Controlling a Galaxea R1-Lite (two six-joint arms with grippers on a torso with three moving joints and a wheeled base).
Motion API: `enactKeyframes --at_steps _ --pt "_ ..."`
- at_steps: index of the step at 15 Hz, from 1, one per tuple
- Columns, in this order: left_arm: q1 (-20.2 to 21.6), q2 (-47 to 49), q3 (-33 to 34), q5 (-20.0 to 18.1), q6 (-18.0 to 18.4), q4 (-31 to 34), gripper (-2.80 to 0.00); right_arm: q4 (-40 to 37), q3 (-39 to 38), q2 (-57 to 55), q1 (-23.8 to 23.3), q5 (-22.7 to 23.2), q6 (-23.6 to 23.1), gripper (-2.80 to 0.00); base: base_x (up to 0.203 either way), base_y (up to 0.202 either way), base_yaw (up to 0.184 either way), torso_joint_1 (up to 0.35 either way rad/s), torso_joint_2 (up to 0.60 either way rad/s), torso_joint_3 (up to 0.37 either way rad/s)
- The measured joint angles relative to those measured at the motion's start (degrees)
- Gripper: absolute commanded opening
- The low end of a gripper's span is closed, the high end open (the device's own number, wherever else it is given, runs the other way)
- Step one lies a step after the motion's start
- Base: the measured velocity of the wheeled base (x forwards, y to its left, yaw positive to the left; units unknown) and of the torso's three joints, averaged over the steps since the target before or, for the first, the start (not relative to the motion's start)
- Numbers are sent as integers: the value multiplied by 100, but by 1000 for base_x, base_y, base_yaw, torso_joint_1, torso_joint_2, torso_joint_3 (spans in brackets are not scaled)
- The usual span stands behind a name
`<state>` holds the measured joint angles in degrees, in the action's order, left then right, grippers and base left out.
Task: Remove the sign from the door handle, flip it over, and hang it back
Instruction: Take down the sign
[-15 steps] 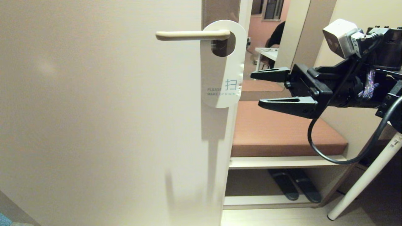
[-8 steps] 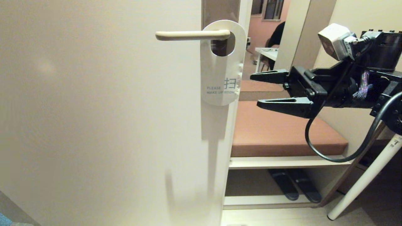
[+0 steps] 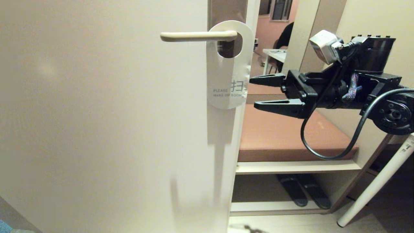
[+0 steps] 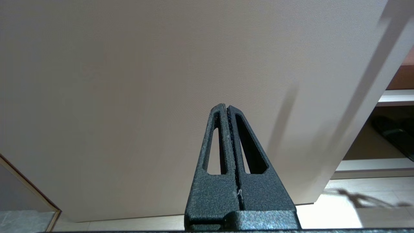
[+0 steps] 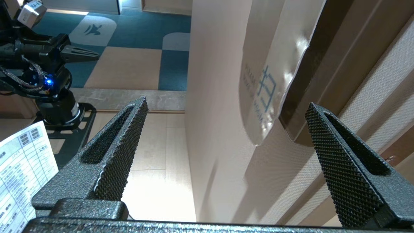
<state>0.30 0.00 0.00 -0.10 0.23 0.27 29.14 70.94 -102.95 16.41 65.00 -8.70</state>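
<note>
The sign (image 3: 228,81) hangs by its oval hole on the cream door handle (image 3: 197,36), white "PLEASE MAKE UP ROOM" face outward, over the brown backplate (image 3: 226,9). My right gripper (image 3: 253,92) is open and level, its fingertips just right of the sign's lower edge, apart from it. In the right wrist view the sign (image 5: 262,84) sits ahead between the spread fingers of the right gripper (image 5: 226,103), with nothing held. My left gripper (image 4: 225,106) is shut and empty, parked low and facing the bottom part of the door (image 4: 129,81).
The door's free edge (image 3: 241,136) runs just right of the sign. Right of it is a bench with a brown cushion (image 3: 291,136), dark slippers (image 3: 304,191) on the shelf under it, and a white slanted leg (image 3: 375,184). A person (image 3: 284,35) sits far behind.
My right gripper has moved left toward the sign's lower edge, still open. The sign has swung slightly and settled. The left gripper has not moved.
</note>
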Motion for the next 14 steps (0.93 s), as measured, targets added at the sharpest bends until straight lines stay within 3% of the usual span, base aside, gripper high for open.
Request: enactKeyframes --at_steps 14 --pt "2 0 0 0 3 -2 -280 -4 541 -363 644 1 17 0 0 0 0 0 0 0"
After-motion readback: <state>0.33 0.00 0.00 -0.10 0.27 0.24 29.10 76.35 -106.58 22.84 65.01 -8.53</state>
